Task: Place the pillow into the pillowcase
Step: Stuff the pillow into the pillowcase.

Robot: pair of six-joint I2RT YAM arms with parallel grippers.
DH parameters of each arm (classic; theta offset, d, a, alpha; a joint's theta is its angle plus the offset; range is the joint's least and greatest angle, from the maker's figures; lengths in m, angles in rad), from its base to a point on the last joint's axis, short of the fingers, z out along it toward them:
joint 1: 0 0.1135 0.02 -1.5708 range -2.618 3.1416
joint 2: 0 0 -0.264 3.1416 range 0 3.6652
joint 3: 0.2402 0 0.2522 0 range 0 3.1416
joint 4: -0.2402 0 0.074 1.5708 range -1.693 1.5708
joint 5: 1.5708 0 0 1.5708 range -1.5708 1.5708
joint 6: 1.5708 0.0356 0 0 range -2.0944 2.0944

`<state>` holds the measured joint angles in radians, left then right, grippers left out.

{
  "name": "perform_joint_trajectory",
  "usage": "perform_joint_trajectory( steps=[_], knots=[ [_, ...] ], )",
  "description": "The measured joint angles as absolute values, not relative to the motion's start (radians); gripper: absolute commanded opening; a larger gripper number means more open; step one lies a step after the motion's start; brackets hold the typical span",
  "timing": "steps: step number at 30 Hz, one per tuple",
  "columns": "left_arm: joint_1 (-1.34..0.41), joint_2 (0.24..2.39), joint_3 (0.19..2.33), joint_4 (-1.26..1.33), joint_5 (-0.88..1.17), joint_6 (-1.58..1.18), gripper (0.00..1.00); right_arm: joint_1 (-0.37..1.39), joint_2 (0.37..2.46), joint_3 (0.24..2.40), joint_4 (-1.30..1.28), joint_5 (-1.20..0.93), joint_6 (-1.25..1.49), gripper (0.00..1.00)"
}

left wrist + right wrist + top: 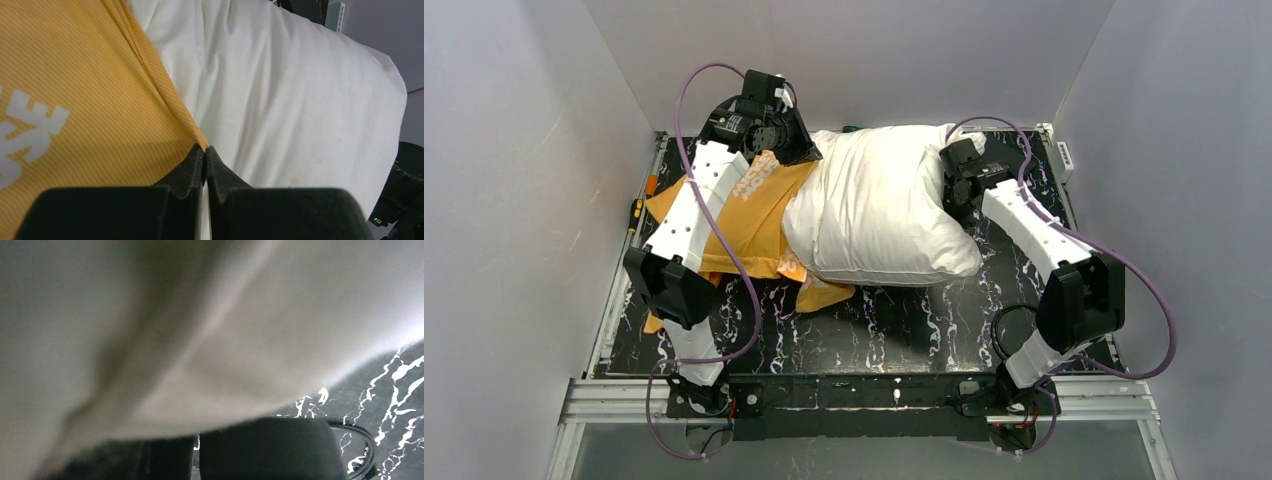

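Observation:
The off-white pillow lies across the middle of the table, its left end inside the mouth of the orange pillowcase. My left gripper is at the back, shut on the pillowcase's opening edge. In the left wrist view its fingers pinch the orange hem, with the case's white lettering to the left and the pillow to the right. My right gripper is at the pillow's right end. In the right wrist view the pillow covers the fingertips. The jaws there stand almost together, apparently pinching pillow fabric.
The table is a black marbled mat enclosed by white walls. A white power strip sits at the back right and small tools lie along the left rail. A cable lies on the mat by the right gripper.

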<state>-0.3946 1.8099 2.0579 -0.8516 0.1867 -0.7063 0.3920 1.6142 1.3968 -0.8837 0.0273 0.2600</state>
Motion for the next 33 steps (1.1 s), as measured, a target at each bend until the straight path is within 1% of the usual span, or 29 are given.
perform_joint_trajectory(
  steps=[3, 4, 5, 6, 7, 9, 10, 12, 13, 16, 21, 23, 25, 26, 28, 31, 33],
  knots=[
    [-0.390, 1.805, 2.048, -0.838, 0.179, -0.684, 0.01, 0.392, 1.605, 1.397, -0.889, 0.062, 0.247, 0.47],
    [-0.390, 1.798, 2.035, -0.834, 0.178, -0.674, 0.10, 0.391, 1.605, 1.397, -0.904, 0.081, 0.234, 0.58],
    [-0.391, 1.787, 2.013, -0.832, 0.176, -0.665, 0.20, 0.391, 1.605, 1.397, -0.918, 0.098, 0.229, 0.65],
    [-0.391, 1.777, 1.991, -0.831, 0.173, -0.656, 0.33, 0.392, 1.605, 1.397, -0.935, 0.123, 0.215, 0.72],
    [-0.390, 1.763, 1.961, -0.830, 0.171, -0.646, 0.43, 0.392, 1.604, 1.397, -0.948, 0.154, 0.204, 0.77],
    [-0.390, 1.732, 1.908, -0.831, 0.165, -0.626, 0.63, 0.392, 1.601, 1.397, -0.970, 0.221, 0.183, 0.81],
    [-0.390, 1.716, 1.885, -0.835, 0.163, -0.614, 0.69, 0.393, 1.599, 1.397, -0.979, 0.254, 0.177, 0.82],
    [-0.390, 1.680, 1.855, -0.848, 0.156, -0.594, 0.78, 0.393, 1.597, 1.412, -1.009, 0.316, 0.171, 0.83],
    [-0.390, 1.664, 1.848, -0.854, 0.150, -0.587, 0.80, 0.392, 1.597, 1.426, -1.023, 0.342, 0.168, 0.83],
    [-0.388, 1.603, 1.829, -0.885, 0.123, -0.561, 0.82, 0.392, 1.597, 1.514, -1.076, 0.437, 0.158, 0.84],
    [-0.388, 1.506, 1.791, -0.942, 0.093, -0.546, 0.80, 0.393, 1.597, 1.775, -1.093, 0.550, 0.130, 0.85],
    [-0.388, 1.470, 1.762, -0.965, 0.078, -0.545, 0.78, 0.393, 1.596, 1.874, -1.087, 0.573, 0.123, 0.85],
    [-0.388, 1.439, 1.729, -0.985, 0.058, -0.542, 0.70, 0.393, 1.592, 1.943, -1.073, 0.568, 0.115, 0.83],
    [-0.388, 1.427, 1.713, -0.994, 0.045, -0.542, 0.65, 0.393, 1.588, 1.963, -1.062, 0.551, 0.111, 0.82],
    [-0.388, 1.411, 1.688, -1.004, 0.033, -0.542, 0.59, 0.392, 1.574, 1.974, -1.038, 0.486, 0.105, 0.75],
    [-0.388, 1.411, 1.667, -1.010, 0.038, -0.539, 0.56, 0.396, 1.557, 1.961, -0.994, 0.302, 0.102, 0.66],
    [-0.388, 1.414, 1.660, -1.010, 0.041, -0.540, 0.56, 0.413, 1.556, 1.926, -0.952, 0.151, 0.104, 0.64]
  ],
)
